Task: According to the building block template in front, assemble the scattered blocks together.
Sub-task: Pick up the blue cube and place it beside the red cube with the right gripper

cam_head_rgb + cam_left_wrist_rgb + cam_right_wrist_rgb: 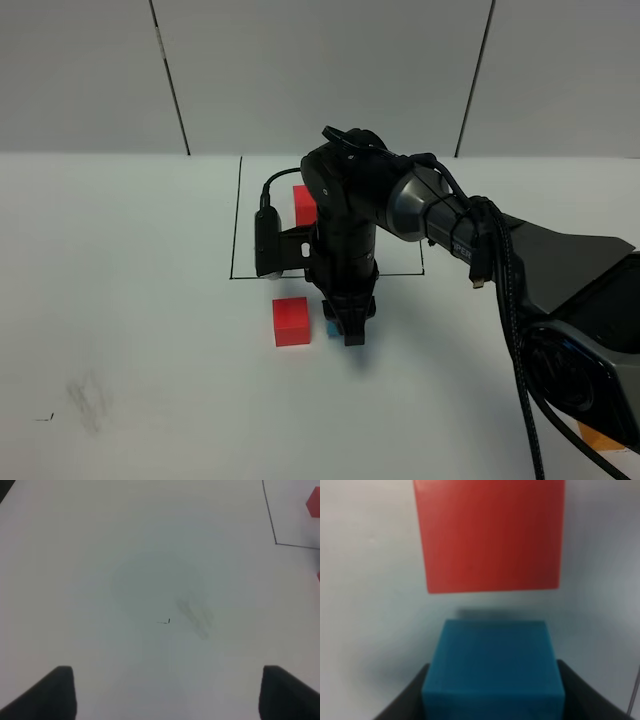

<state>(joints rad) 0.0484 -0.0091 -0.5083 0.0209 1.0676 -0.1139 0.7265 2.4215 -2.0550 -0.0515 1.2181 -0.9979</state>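
Note:
My right gripper [347, 328] reaches across the middle and is shut on the cyan-blue block [329, 326], just in front of the template's black outline [236, 220]. In the right wrist view the cyan-blue block [492, 670] sits between the dark fingers [402, 702], and the loose red block [490, 535] lies a small gap beyond it. From above, the red block [292, 321] is just left of the held block. Inside the outline only the template's red cube [303, 203] shows; the arm hides the others. My left gripper [167, 670] is open over bare table.
The right arm and its cables [500, 270] cover the right part of the white table [120, 300]. An orange patch [600, 436] peeks out beside the arm's base at the lower right. Grey smudges [192, 615] mark the table under the left gripper. The outline's corner [275, 543] shows in the left wrist view.

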